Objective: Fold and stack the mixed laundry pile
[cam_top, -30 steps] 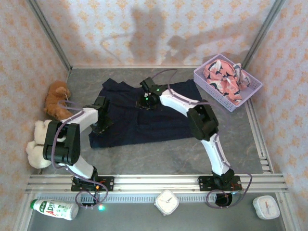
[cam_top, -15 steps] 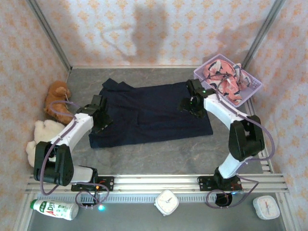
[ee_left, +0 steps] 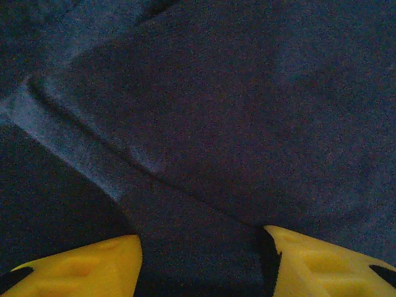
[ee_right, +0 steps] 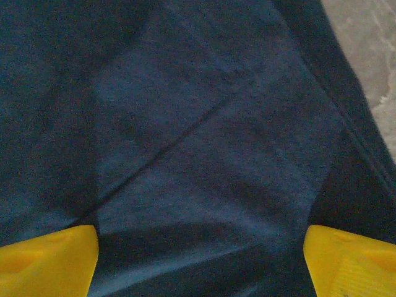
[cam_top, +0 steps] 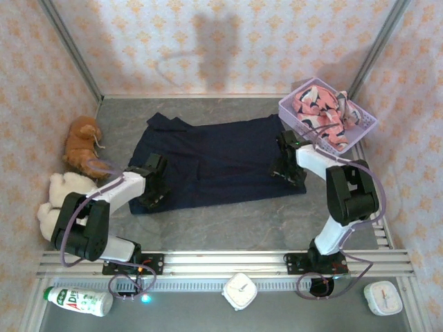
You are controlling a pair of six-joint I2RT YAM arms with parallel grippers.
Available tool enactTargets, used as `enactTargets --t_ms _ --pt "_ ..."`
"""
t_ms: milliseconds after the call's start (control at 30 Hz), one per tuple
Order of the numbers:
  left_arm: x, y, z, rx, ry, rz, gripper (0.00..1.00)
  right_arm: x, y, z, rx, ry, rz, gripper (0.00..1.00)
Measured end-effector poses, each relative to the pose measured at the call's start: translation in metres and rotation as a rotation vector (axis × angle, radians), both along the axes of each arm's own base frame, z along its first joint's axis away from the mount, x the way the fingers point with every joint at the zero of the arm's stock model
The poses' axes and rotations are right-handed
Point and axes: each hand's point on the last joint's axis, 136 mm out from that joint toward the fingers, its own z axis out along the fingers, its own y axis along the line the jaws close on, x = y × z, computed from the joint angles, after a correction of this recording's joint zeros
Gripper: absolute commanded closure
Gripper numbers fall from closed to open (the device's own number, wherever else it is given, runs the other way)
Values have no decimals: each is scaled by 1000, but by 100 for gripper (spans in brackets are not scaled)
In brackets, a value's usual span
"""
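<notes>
Over navy garment [cam_top: 221,159], left claw [ee_left: 201,250], right claw [ee_right: 201,247] spread

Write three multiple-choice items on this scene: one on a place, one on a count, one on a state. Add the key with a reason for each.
1. Where is the pink shark-print garment?
A. in the lavender basket
B. flat on the table
C. in a gripper

2. How many plush toys lie by the left wall?
A. one
B. two
C. four

3. How do the left gripper and right gripper stand over the navy garment?
A. both shut
B. both open
C. one open, one shut

Key:
1 A, it is bunched inside the basket.
2 B, one brown and one cream.
3 B, each wrist view shows yellow fingers apart with flat cloth between them.
</notes>
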Motion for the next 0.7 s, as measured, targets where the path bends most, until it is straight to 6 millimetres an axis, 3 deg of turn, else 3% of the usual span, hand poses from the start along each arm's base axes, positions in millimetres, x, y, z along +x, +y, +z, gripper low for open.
enactTargets --t_ms 200,400,500,633,700 --pt "-5 2 0 -4 -18 22 43 -21 -7 -4 12 -26 -64 15" --pt "-28 4 1 -28 -44 65 42 -81 -10 -2 92 -8 -115 15" --pt "-45 4 4 -34 -32 78 40 -102 -8 1 121 25 -115 15" --pt "-55 8 19 -35 -56 102 35 -103 -5 11 135 43 -100 15" --pt "-49 9 33 -28 -84 104 34 -90 -1 28 144 9 -84 15"
